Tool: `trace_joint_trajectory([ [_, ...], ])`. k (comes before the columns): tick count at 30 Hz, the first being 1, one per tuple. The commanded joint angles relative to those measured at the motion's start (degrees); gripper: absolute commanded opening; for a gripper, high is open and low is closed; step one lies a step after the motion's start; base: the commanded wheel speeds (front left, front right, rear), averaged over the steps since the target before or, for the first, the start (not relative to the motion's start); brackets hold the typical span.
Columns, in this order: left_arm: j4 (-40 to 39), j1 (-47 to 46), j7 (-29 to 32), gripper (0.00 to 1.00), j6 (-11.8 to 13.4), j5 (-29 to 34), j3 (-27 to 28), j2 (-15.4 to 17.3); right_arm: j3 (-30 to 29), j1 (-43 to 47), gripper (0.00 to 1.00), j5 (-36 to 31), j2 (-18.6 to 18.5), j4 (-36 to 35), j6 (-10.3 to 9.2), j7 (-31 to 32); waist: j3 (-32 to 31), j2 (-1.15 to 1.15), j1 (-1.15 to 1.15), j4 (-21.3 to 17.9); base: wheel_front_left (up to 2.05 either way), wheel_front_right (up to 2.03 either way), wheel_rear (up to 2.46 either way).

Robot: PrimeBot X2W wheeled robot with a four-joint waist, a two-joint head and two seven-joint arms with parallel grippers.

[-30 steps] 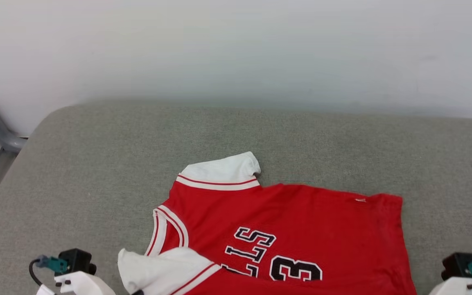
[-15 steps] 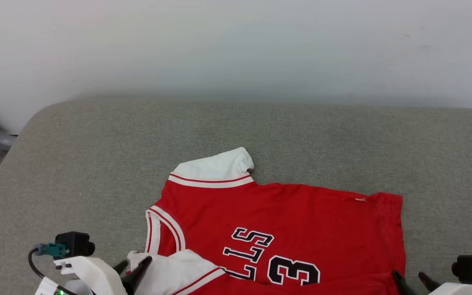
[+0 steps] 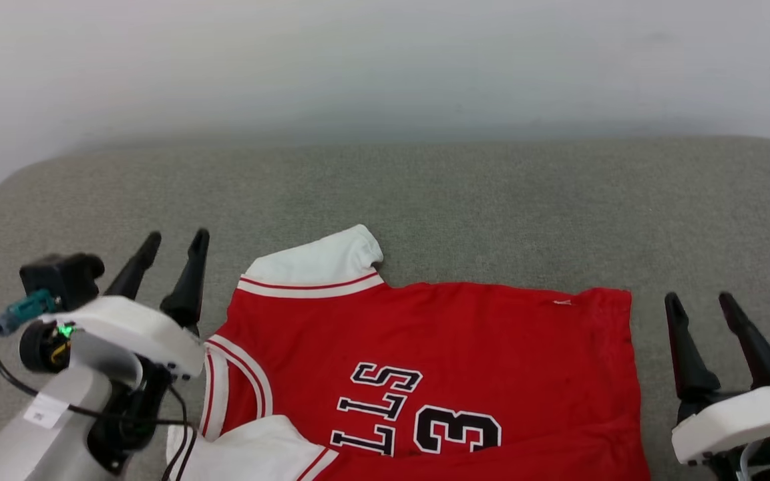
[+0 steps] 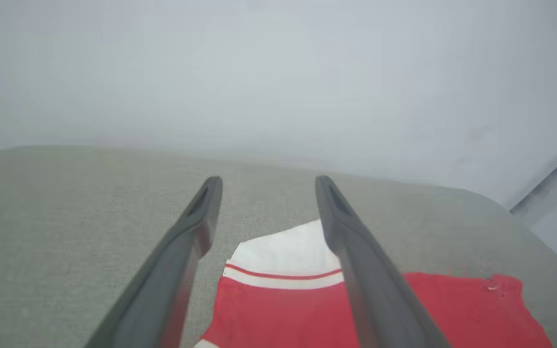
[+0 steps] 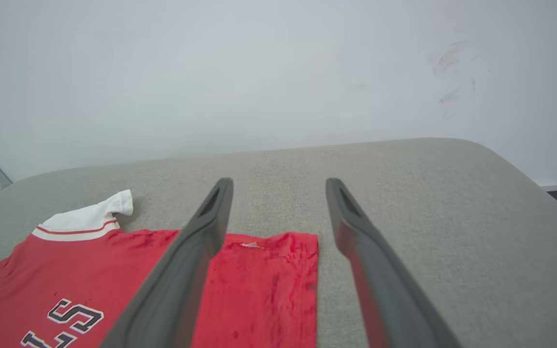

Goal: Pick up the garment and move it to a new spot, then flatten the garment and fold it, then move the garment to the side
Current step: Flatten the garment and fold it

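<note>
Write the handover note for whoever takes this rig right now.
Left gripper: open, empty, hovering beside the collar end of the garment.
Right gripper: open, empty, beside the hem end.
Garment: lying lettering-up on the grey cushion, mostly flat; far sleeve spread out, near sleeve lying over the chest.
Done: garment laid on the cushion.
Left: smooth it, fold it, move it aside. Its near edge is cut off in the head view, so check there first.
</note>
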Motion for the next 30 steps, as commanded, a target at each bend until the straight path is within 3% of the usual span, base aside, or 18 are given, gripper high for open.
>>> trace_joint_trajectory([
  [1, -0.28, -1.29, -0.34, 1.00, 0.03, 0.55, 0.23, -0.48, 0.18, -1.07, 1.00, -0.29, 0.23, -0.52, -0.05, -0.51, 2.69, -0.01, 0.00, -1.81, 0.00, 0.00, 0.00],
  [2, -0.01, -5.80, -0.45, 1.00, -0.89, 1.99, 0.70, -0.68, 0.52, -3.79, 1.00, -0.49, 0.46, -1.57, -0.04, -1.30, 6.26, -0.01, 0.00, -3.58, 0.00, 0.00, 0.00],
  [10, 6.98, -17.66, 9.35, 1.00, -7.45, -0.70, -0.13, 0.63, 2.21, -8.39, 1.00, 1.03, 0.55, -0.47, -0.04, -3.40, 14.33, -0.01, 0.00, -8.74, 0.00, 0.00, 0.00],
  [17, 14.10, -25.43, 29.66, 1.00, -14.39, -5.09, -5.09, 3.72, 2.39, -9.48, 1.00, 2.92, 0.56, 2.42, -0.04, -5.44, 18.28, -0.01, 0.00, -11.98, 0.00, 0.00, 0.00],
  [25, 18.58, -31.30, 44.79, 1.00, -16.55, -7.15, -9.17, 5.51, 3.74, -10.18, 1.00, 5.48, 0.56, 5.25, -0.05, -7.70, 21.93, -0.01, 0.00, -14.28, 0.00, 0.00, 0.00],
  [29, 23.05, -30.39, 53.70, 1.00, -16.90, -7.84, -13.88, 4.45, 4.38, -10.97, 1.00, 6.87, 0.56, 7.30, -0.05, -8.61, 23.07, -0.01, 0.00, -15.32, 0.00, 0.00, 0.00],
  [30, 23.92, -29.67, 55.62, 0.92, -16.93, -8.16, -14.88, 4.01, 4.43, -10.99, 1.00, 7.10, 0.57, 7.67, -0.04, -8.63, 23.10, -0.01, 0.00, -15.43, 0.00, 0.00, 0.00],
])
